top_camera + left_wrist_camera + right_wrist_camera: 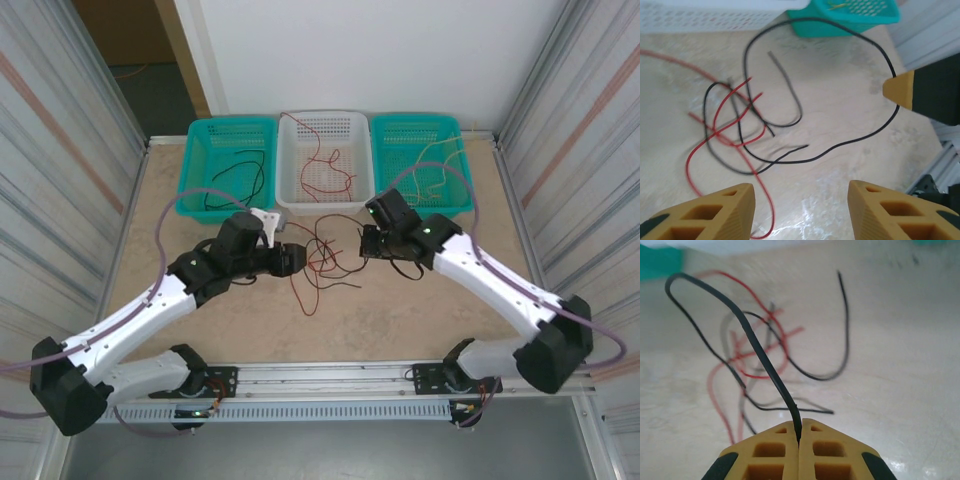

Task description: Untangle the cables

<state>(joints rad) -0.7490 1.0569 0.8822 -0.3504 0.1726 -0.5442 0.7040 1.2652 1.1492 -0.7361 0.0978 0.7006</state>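
Note:
A tangle of red and black cables point(322, 255) lies on the table between my two grippers. My right gripper point(799, 432) is shut on one black cable point(754, 342), which arches up from its fingertips and back down into the tangle. From the left wrist, that same black cable point(857, 142) runs in a wide loop to the right gripper's fingertip point(900, 89). My left gripper point(800, 210) hangs open at the edge of the tangle with nothing between its fingers. A red cable point(769, 202) curls past its left finger. From above, the left gripper point(295, 260) is left of the tangle and the right gripper point(368, 245) is right of it.
Three baskets line the back edge. The left teal basket point(232, 123) holds a black cable, the white basket point(322, 116) a red one, and the right teal basket point(415, 119) pale yellow ones. Metal walls close in both sides.

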